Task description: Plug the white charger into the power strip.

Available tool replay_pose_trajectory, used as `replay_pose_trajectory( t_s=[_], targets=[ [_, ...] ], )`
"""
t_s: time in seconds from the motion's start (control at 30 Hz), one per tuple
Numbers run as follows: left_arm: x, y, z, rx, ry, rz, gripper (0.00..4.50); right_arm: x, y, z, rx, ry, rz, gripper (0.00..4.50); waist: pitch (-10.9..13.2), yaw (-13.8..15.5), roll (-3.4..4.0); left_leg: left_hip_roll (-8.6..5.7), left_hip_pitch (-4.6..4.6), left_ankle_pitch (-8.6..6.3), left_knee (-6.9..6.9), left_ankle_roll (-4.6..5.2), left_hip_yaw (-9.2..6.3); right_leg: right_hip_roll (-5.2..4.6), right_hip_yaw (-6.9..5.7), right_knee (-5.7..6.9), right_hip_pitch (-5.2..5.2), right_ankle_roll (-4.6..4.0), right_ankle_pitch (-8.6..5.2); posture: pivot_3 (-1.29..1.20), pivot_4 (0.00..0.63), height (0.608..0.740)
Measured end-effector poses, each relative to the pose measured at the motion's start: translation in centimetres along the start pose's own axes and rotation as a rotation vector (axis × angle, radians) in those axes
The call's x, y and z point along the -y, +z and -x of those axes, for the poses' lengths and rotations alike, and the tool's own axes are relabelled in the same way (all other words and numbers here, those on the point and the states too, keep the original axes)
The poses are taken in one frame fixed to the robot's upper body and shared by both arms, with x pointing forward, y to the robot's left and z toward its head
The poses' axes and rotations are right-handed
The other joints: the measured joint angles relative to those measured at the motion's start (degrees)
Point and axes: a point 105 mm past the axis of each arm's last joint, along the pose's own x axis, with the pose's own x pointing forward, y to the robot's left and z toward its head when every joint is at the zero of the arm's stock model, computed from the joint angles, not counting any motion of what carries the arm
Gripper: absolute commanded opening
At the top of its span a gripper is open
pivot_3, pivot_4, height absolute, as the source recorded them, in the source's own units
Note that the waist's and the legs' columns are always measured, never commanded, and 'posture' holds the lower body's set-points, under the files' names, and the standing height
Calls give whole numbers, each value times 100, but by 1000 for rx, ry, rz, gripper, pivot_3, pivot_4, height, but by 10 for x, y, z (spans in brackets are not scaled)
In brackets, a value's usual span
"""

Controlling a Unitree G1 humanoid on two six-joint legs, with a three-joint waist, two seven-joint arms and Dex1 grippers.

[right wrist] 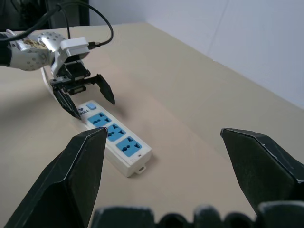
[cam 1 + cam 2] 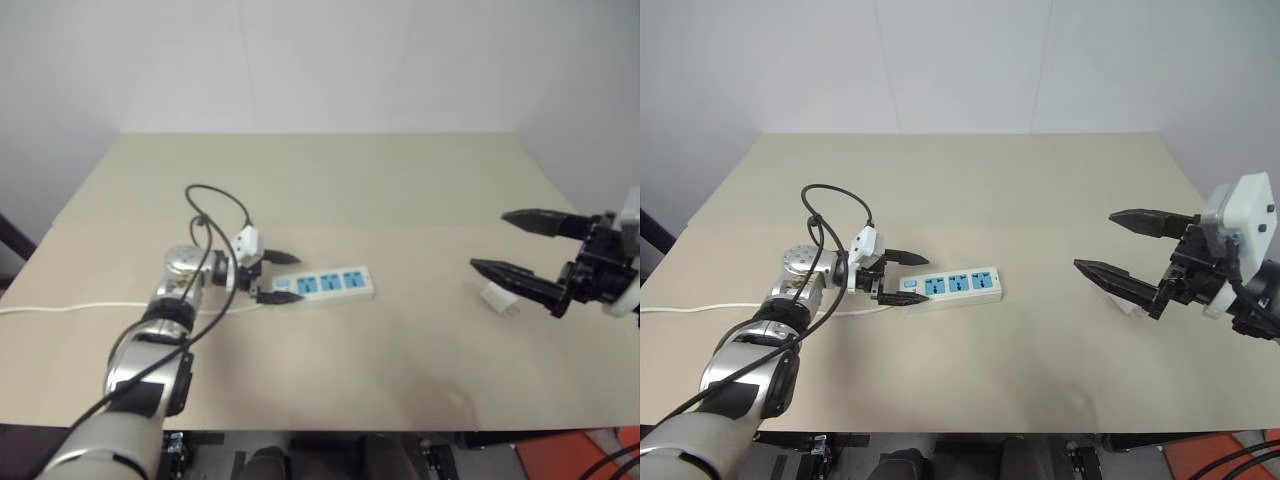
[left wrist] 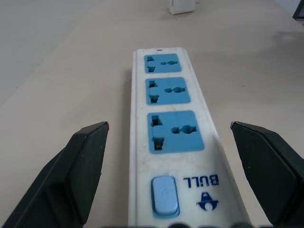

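The power strip (image 2: 325, 285) is lying flat on the tan table (image 2: 330, 180), left of centre in the head views, its thin cord (image 2: 60, 308) running off to the left edge. The left gripper (image 2: 277, 276) is hovering at the strip's switch end, fingers spread wide to either side, grasping nothing. The white charger (image 2: 499, 299) is sitting at centre right, well apart from the strip. The right gripper (image 2: 506, 243) is hanging above it, fingers released and empty.
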Motion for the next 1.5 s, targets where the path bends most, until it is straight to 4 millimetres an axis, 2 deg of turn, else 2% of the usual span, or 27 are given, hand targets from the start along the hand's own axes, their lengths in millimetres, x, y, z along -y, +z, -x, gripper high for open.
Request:
replay_pose_trajectory(
  t_s=[0.13, 0.33, 0.5, 0.93, 1.03, 1.1, 1.37, 1.5],
  targets=[
    [2, -2, 0, -6, 0, -21, 4473, -1, 1, 2, -2, -5, 0, 4500, 0, -2, 0, 0, 1, 0, 0, 0, 1, 0, 0, 0, 0, 0, 0, 0, 150, 740],
    [10, -21, 2, -43, 13, 2, 4473, -2, 1, 1, -4, 6, -13, 4500, 0, -1, 0, 0, 2, 0, 0, 0, 0, 0, 0, 0, 0, 0, 0, 0, 150, 740],
    [10, -27, 3, -48, 52, 12, 4473, -3, 5, 0, 8, 20, -11, 4500, 0, 10, 0, 0, 1, 0, 0, 0, -1, -1, -1, 0, 0, 1, 0, 0, 150, 740],
    [11, -30, -7, 3, 96, 32, 4473, -1, 12, 0, 0, 15, 20, 4500, -1, 52, 1, 0, 4, 0, 0, 0, -1, -1, -2, -1, 15, 1, 0, 0, 150, 740],
    [13, -31, -7, 6, 84, 36, 3921, -1, 13, 0, 10, 22, 9, 4500, -1, 54, 1, 0, 4, 0, 0, 1, -1, -2, -3, -3, 25, 1, -1, 0, 150, 740],
    [15, -32, -6, 10, 84, 41, 3309, -1, 15, 0, 22, 29, 1, 4500, -1, 50, 1, 1, 4, -1, 0, 1, -1, -1, -2, -3, 31, 1, -1, 0, 150, 740],
    [18, -34, -3, 8, 78, 39, 3298, 7, 25, 0, 39, 16, 17, 4500, -3, 23, 5, 2, 11, -2, -1, 4, -1, 0, -3, -6, 41, 3, -2, 0, 150, 740],
    [21, -33, -4, 12, 54, 25, 3298, 11, 18, -2, 17, 21, -17, 4500, -3, 3, 5, 2, 10, -2, -1, 4, 0, -1, -2, -6, 41, 3, -2, 0, 150, 740]
  ],
)
